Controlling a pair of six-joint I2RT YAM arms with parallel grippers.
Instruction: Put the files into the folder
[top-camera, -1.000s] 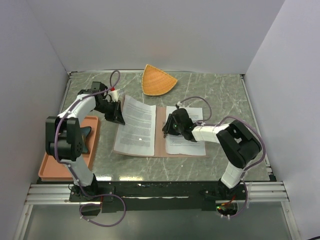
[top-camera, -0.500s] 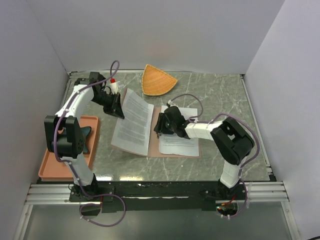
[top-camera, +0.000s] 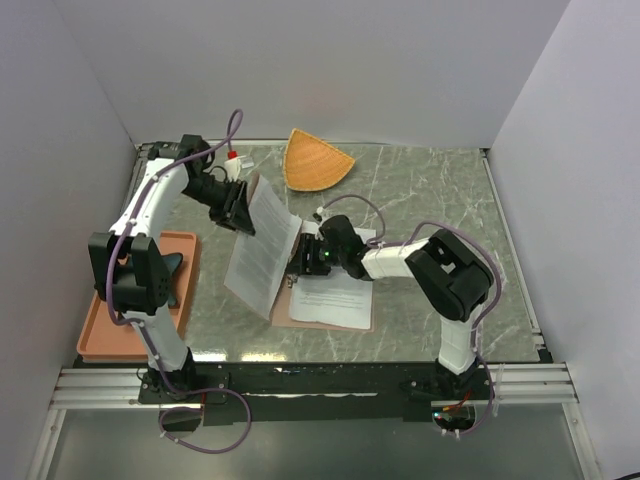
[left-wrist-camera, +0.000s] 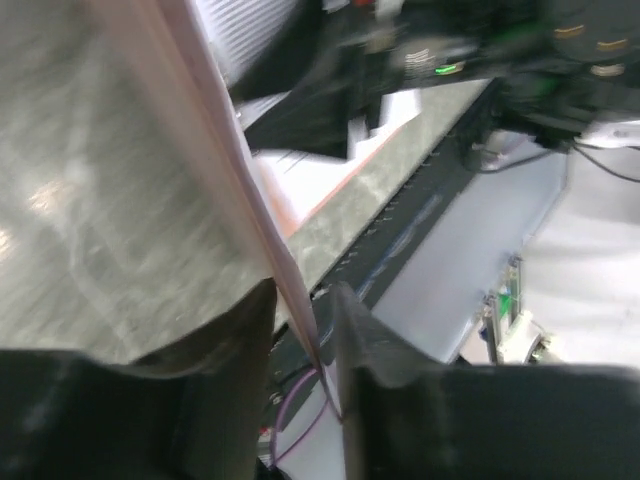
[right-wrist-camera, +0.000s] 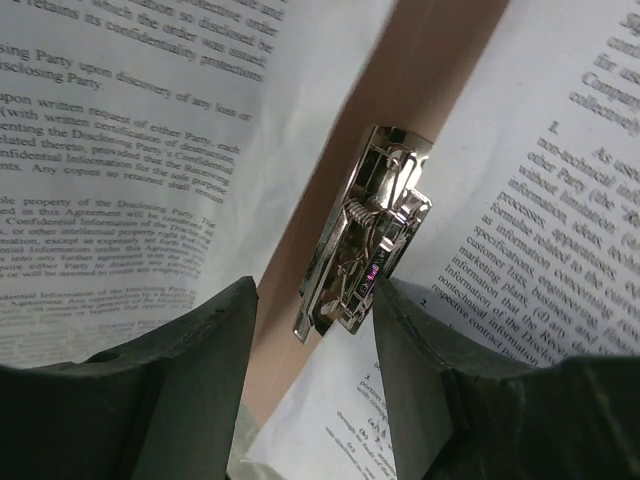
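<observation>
The overhead view gives the whole layout. The flat reddish-brown card folder (top-camera: 282, 312) lies open at mid-frame on the grey marbled table top (top-camera: 430, 190). Its right half is flat under one white printed paper sheet (top-camera: 335, 290). Its left flap is tilted up steeply, with a second printed sheet (top-camera: 262, 250) on its inner face. The left gripper (top-camera: 238, 208) sits at that flap's upper edge, and the right gripper (top-camera: 305, 260) is at the fold.

Only the left wrist view shows the grip. The flap's thin edge runs down between the dark fingers (left-wrist-camera: 240, 380), which stand slightly apart, with a gap on one side of the edge, so they are not pinching it.

The right wrist view best shows the small shiny metal clip (right-wrist-camera: 365, 235) on the bare brown spine. It lies between that gripper's parted fingertips (right-wrist-camera: 210, 350), which hold nothing; whether they touch the clip I cannot tell.
</observation>
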